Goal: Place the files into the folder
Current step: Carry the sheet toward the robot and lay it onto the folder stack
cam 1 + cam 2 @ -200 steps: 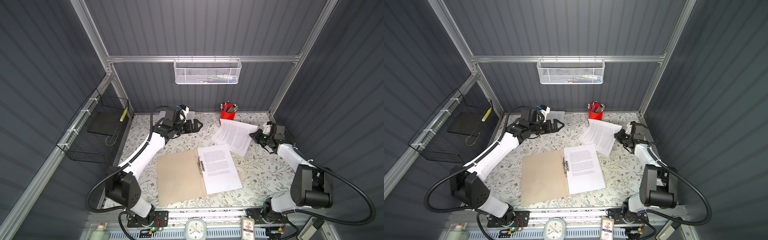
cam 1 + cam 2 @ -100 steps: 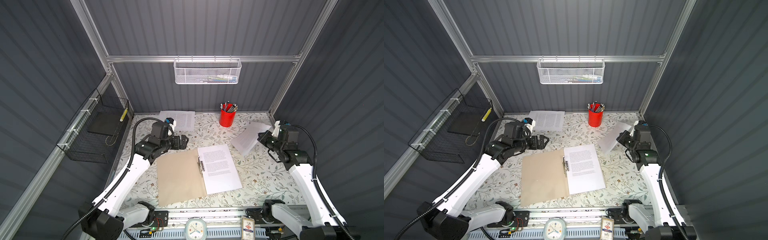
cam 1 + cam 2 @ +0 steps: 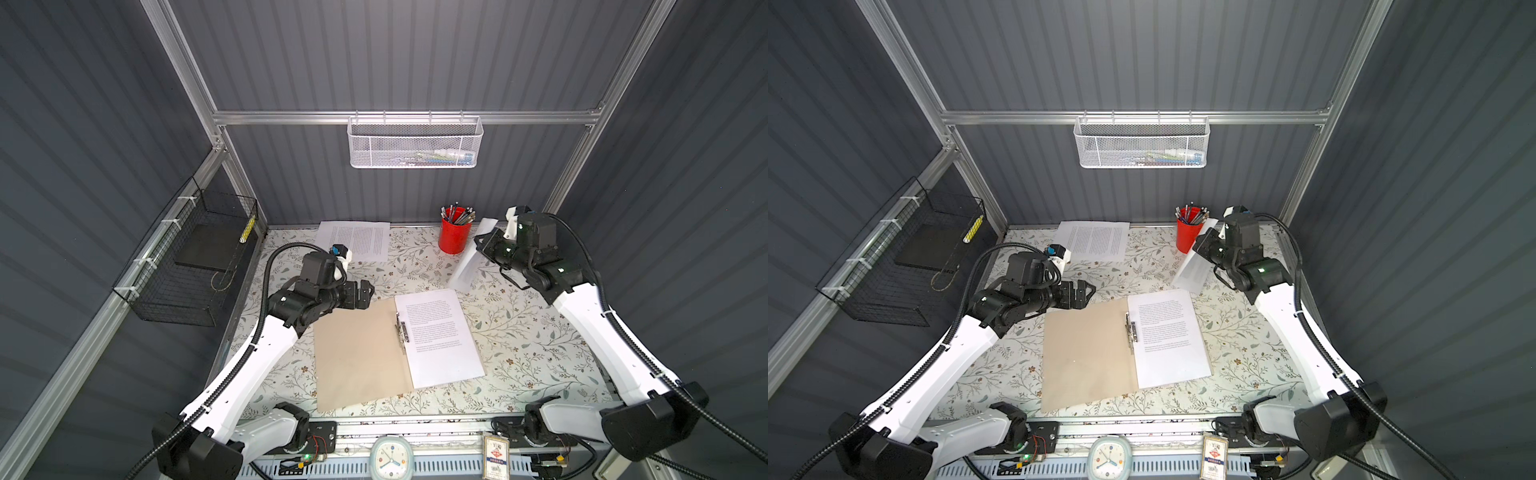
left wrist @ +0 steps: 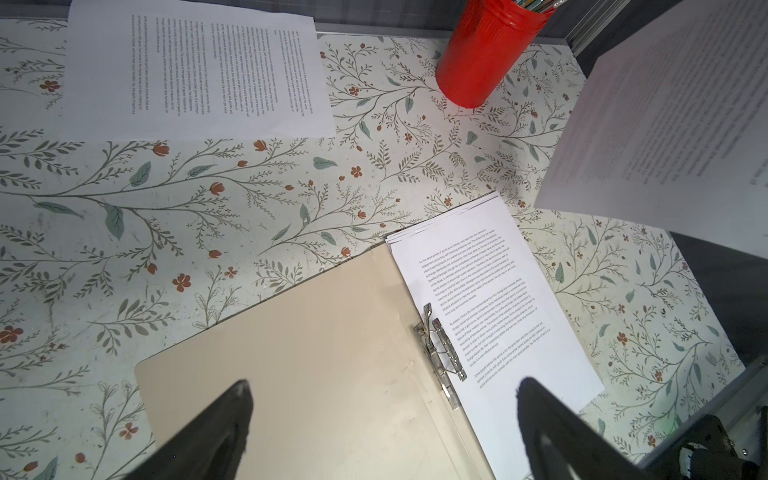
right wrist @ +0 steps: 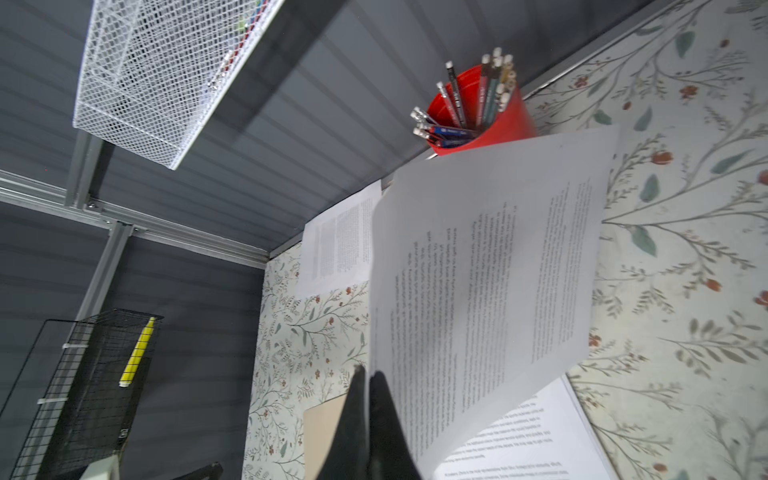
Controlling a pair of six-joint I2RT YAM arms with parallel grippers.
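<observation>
- The folder (image 3: 353,357) lies opened flat in the middle of the table (image 3: 532,332). It is plain tan card with rounded corners, and its left leaf is bare.
- A metal clip (image 3: 402,332) runs along its inner spine.
- The stack of files (image 3: 436,332) lies on the right leaf, touching the clip. The sheets are white with blocks of small black text, and their far edges are slightly fanned.
- A raised sheet (image 5: 490,282) of the same paper hangs tilted and curved above the table, just beyond the stack's far right corner. Whether its lower edge touches the cloth cannot be told.
- Another flat sheet (image 3: 357,241) lies at the back edge, well apart from the folder.
- A red cup (image 3: 454,243) of pencils (image 3: 457,214) stands just beside the raised sheet.
- The table cover is pale with a leaf-and-flower print.
- A white mesh basket (image 3: 415,145) hangs on the back rail.
- A black wire basket (image 3: 187,274) on the left wall holds a flat black slab (image 3: 205,249) and a yellow marker (image 3: 248,230).
- The left gripper (image 3: 368,294) hovers over the folder's far left corner. Its arm is bent at the elbow, its wrist tilted about halfway down, its black fingers spread wide with nothing between them.
- The right gripper (image 5: 368,376) is lifted near the cup on a steeply raised arm, with its fingers pressed together on the raised sheet's edge.
</observation>
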